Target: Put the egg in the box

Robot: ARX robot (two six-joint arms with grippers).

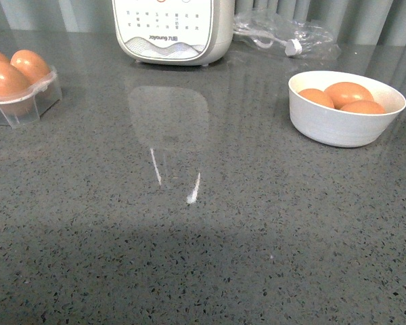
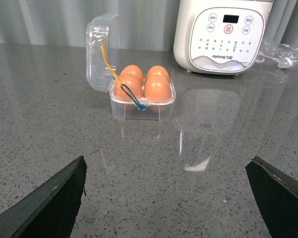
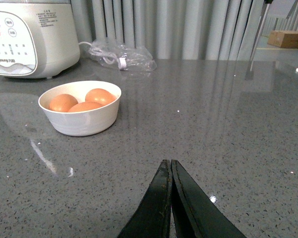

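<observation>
On counter (image 1: 203, 244): box (image 2: 160, 110) holds four eggs (image 2: 157, 88) | left jaws apart | right jaws closed, empty

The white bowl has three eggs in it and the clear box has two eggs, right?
Not quite. The box holds four eggs, not two. The left wrist view shows all four; the front view cuts the box off at its edge. The white bowl does have three eggs.

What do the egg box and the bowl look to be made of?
The box: likely thin clear plastic, glossy; its eggs show through the walls. The bowl: probably glazed ceramic, though hard plastic is possible; opaque white, thick rim, soft sheen.
</observation>
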